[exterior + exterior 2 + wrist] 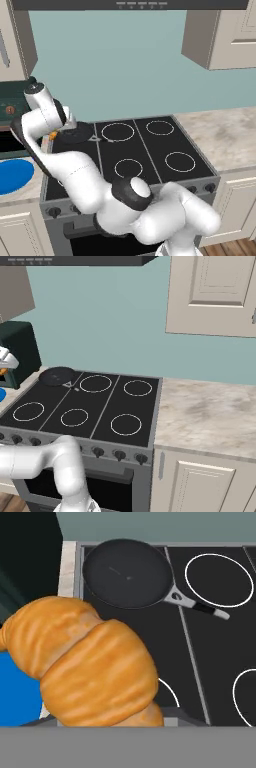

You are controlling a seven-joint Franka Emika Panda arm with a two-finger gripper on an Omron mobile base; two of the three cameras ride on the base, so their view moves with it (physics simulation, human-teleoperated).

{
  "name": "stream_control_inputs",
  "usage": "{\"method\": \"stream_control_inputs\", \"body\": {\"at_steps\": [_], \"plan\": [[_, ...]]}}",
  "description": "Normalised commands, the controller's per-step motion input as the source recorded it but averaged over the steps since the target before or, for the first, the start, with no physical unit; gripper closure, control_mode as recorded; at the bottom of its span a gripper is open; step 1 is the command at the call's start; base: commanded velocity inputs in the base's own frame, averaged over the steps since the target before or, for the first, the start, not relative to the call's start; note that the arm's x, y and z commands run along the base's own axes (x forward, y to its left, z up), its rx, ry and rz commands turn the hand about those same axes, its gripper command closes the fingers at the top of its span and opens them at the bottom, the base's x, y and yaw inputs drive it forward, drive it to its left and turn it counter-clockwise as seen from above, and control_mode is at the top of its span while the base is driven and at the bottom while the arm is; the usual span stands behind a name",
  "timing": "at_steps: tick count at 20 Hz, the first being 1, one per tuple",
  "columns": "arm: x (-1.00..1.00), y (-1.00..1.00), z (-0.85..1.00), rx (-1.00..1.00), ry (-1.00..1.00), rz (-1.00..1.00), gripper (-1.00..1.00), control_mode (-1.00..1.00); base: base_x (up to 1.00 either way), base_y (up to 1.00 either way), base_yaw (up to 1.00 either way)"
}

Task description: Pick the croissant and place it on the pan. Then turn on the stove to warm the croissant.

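The croissant (90, 667) is very close to the hand camera, big and golden. It hangs in the air in the jaws, over the left edge of the stove (200, 642), with a blue plate (17, 687) below on the worktop. Farther off, the black pan (127, 572) sits on the back left burner, its handle pointing right. It has nothing in it.
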Motion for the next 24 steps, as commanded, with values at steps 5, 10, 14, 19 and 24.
{"method": "stream_control_inputs", "body": {"at_steps": [5,10,14,19,24], "plan": [[0.00,-0.81,0.12,0.01,-0.14,0.13,1.00,-1.00,0.00,0.00,0.00],[0.00,-0.97,0.00,0.04,-0.11,0.20,1.00,-1.00,0.00,0.00,0.00],[0.09,-0.91,0.00,0.11,-0.02,0.24,1.00,-1.00,0.00,0.00,0.00],[0.46,-0.59,0.00,0.11,0.00,0.33,1.00,-1.00,0.00,0.00,0.00],[0.85,-0.09,0.00,0.06,0.05,0.23,1.00,-1.00,0.00,0.00,0.00]]}}
